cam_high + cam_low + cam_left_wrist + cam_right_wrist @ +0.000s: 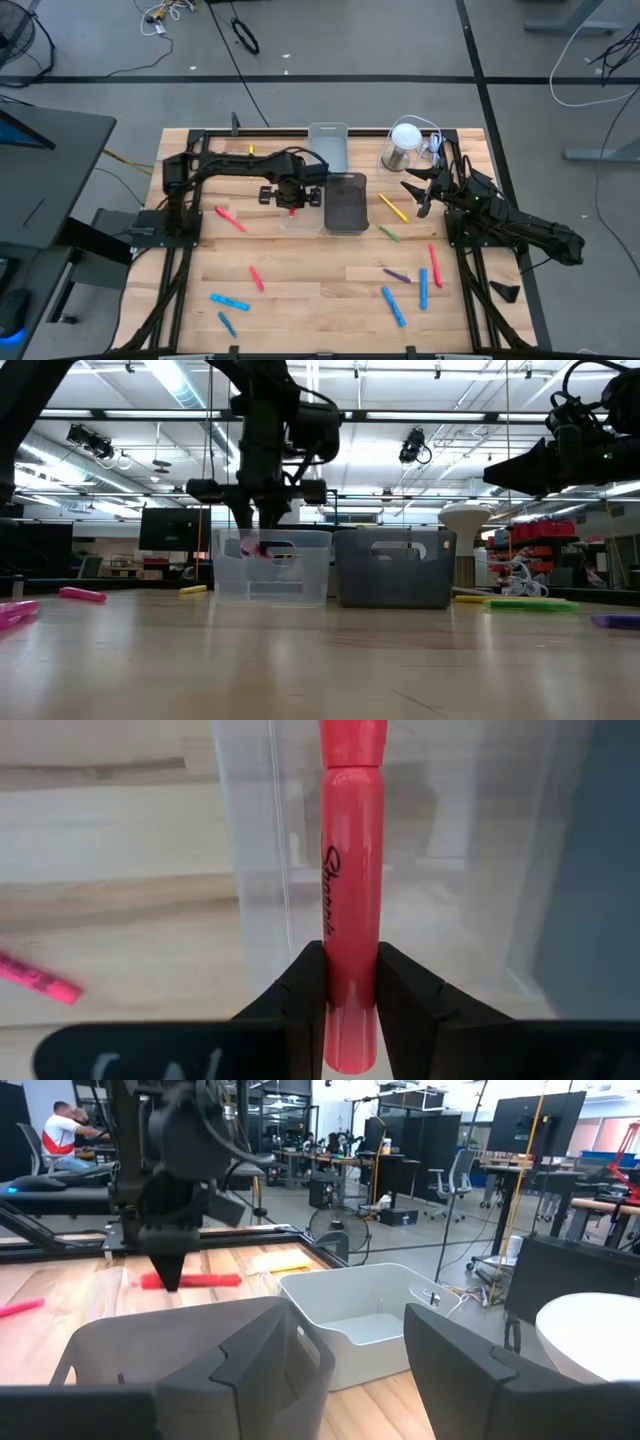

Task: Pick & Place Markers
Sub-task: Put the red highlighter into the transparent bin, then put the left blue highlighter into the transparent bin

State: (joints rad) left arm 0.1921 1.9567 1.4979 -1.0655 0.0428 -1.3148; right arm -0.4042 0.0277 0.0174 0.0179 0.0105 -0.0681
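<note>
My left gripper (pixel 292 203) hangs over the clear bin (pixel 300 218) at mid-table and is shut on a pink marker (pixel 350 890). In the low view the marker (pixel 254 549) shows through the bin's clear wall (pixel 272 570), just below the rim. Other markers lie flat on the wood: pink (pixel 230 218), blue (pixel 229 301), yellow (pixel 393 207), green (pixel 389 233), purple (pixel 396 273). My right gripper (pixel 420 195) waits open at the right, level, with nothing in it (pixel 345 1350). My left gripper pinches the pink marker's barrel (pixel 350 975) between its two fingers (pixel 305 990), toward the end away from the cap. The fingers come from above, pointing down, and lie across the marker. The marker stays level and lifted clear, over the clear bin's inside.
A dark bin (pixel 345 203) stands right beside the clear one. A light grey bin (pixel 328 146) sits at the far edge, next to a round metal cup with a white top (pixel 404 146). More markers are scattered near the right front (pixel 423 288).
</note>
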